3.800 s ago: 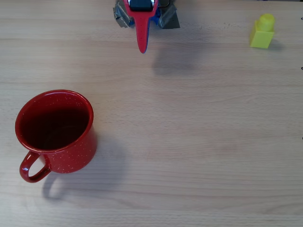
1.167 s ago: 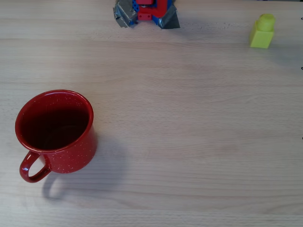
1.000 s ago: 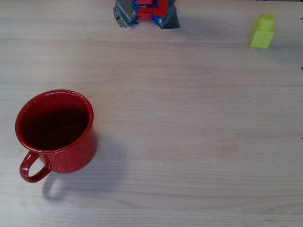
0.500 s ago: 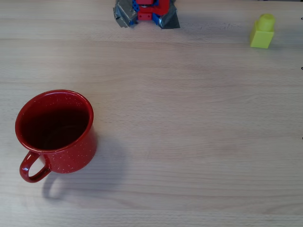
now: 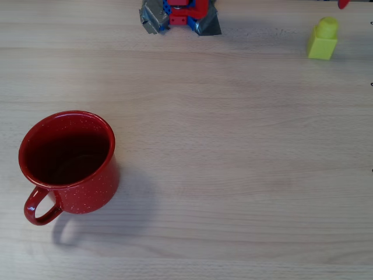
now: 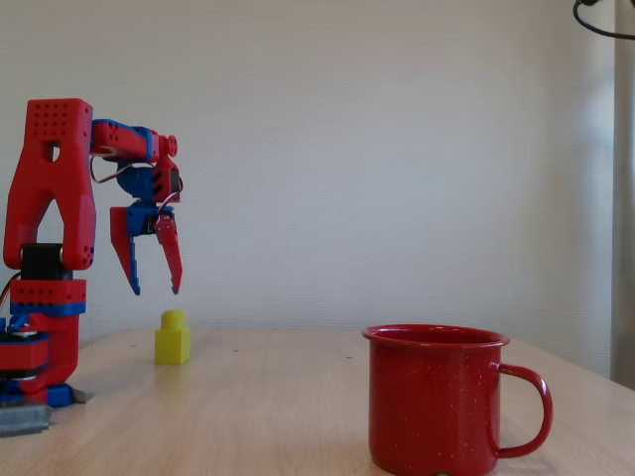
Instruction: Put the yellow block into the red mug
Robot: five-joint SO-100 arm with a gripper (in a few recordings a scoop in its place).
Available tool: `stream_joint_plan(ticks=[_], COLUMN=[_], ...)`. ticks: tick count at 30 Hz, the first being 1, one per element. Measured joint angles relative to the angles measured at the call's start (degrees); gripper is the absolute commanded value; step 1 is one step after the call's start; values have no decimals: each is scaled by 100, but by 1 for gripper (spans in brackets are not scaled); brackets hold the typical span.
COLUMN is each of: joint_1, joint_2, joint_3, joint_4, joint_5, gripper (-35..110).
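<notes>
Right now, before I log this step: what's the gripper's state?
Gripper: open, holding nothing, hanging above the yellow block.

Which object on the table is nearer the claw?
The yellow block: the open claw hangs above it, not touching. The red mug stands far off.
</notes>
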State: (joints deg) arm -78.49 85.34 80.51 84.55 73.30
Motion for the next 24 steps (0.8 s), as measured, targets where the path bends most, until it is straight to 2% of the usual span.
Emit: stream_joint_plan(ticks=[7,24], joint_1=[9,413], joint_2=[-255,-1134], joint_3=[18,264], joint_4=[-62,-396], joint_5=[0,0], gripper=[33,32])
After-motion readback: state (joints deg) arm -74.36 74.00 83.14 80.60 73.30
